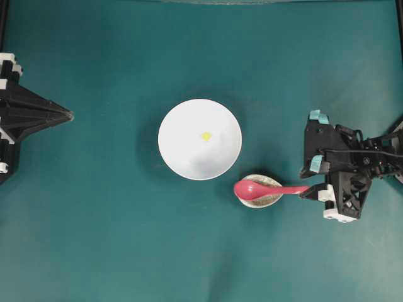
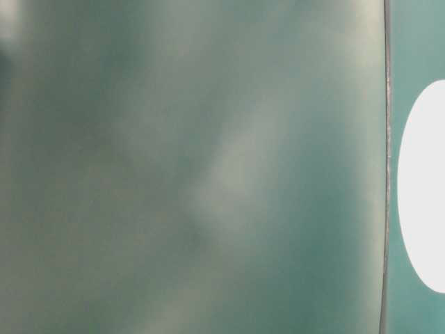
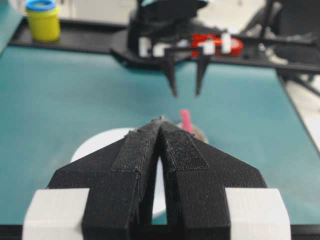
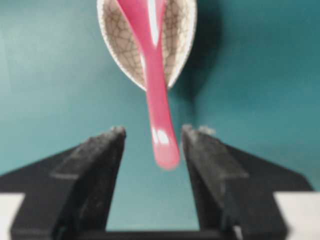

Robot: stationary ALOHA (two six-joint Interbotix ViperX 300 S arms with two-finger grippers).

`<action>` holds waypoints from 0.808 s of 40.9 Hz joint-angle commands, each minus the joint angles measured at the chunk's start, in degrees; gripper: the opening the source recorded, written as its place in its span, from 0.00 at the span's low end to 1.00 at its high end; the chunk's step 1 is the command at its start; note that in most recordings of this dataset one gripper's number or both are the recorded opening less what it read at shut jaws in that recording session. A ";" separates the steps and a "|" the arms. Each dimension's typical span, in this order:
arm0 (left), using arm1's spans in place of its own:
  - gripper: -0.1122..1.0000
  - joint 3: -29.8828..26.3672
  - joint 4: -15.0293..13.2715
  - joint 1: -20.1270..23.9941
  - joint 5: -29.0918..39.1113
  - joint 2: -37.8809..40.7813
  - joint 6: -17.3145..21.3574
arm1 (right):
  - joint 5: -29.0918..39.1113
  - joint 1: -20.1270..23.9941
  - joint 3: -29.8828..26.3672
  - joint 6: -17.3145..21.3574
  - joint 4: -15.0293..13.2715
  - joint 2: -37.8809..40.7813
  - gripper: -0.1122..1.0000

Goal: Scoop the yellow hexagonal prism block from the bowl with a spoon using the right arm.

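Observation:
The white bowl (image 1: 182,157) sits mid-table with the tiny yellow hexagonal prism block (image 1: 206,135) lying inside it. The pink-red spoon (image 1: 252,189) rests with its scoop in a speckled spoon rest (image 1: 269,201) just right of the bowl, its handle pointing right. My right gripper (image 4: 155,131) is open, and the spoon's handle end (image 4: 165,150) sits between its fingertips, close to the right finger and touching neither. In the overhead view the right gripper (image 1: 310,184) stands at that handle end. My left gripper (image 1: 69,116) is shut and holds nothing at the far left edge.
A yellow jar with a blue lid (image 3: 43,20) stands on a black ledge beyond the table's far side. The table-level view is a teal blur with a white oval (image 2: 425,188) at its right edge. Teal mat covers the table.

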 commanded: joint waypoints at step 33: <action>0.09 -1.67 0.09 0.18 -0.62 0.26 -0.09 | -50.89 -5.19 7.73 -5.80 -3.52 -0.44 0.59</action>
